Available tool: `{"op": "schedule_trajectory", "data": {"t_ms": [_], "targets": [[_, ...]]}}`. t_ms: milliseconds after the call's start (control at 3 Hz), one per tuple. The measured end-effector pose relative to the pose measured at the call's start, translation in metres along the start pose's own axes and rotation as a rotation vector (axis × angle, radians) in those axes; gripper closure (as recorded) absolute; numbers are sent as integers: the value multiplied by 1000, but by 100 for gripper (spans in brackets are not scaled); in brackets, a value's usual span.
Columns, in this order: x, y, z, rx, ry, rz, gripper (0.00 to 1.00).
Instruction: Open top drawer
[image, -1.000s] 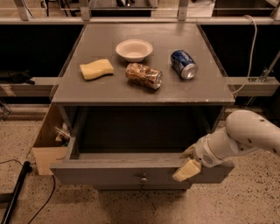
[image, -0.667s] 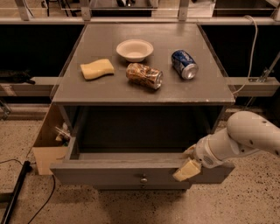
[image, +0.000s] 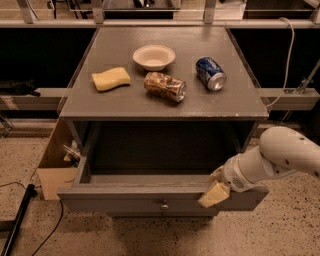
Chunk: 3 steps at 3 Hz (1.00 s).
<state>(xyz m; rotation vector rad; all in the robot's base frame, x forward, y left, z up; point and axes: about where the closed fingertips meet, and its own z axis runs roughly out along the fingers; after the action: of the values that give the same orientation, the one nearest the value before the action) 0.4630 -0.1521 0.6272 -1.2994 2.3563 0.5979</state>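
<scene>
Grey wooden top drawer stands wide open under the table, drawn out to the near side.

Camera view: the drawer's flat front carries a small round metal knob at its centre. The white arm's tan-tipped gripper sits at the top edge of that front, just right of the knob. Whether it clasps the panel or is released cannot be told. On the grey table top lie a yellow sponge at the left, a white round bowl further back, a crumpled brown can in the middle and a blue drink can on its side at the right. A brown cardboard box stands on the speckled floor, left of the drawer.
</scene>
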Motion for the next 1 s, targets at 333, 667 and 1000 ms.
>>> {"op": "schedule_trajectory", "data": {"t_ms": [333, 667, 1000], "targets": [[0, 0, 0, 0, 0, 0, 74], [0, 0, 0, 0, 0, 0, 50], [0, 0, 0, 0, 0, 0, 26]]}}
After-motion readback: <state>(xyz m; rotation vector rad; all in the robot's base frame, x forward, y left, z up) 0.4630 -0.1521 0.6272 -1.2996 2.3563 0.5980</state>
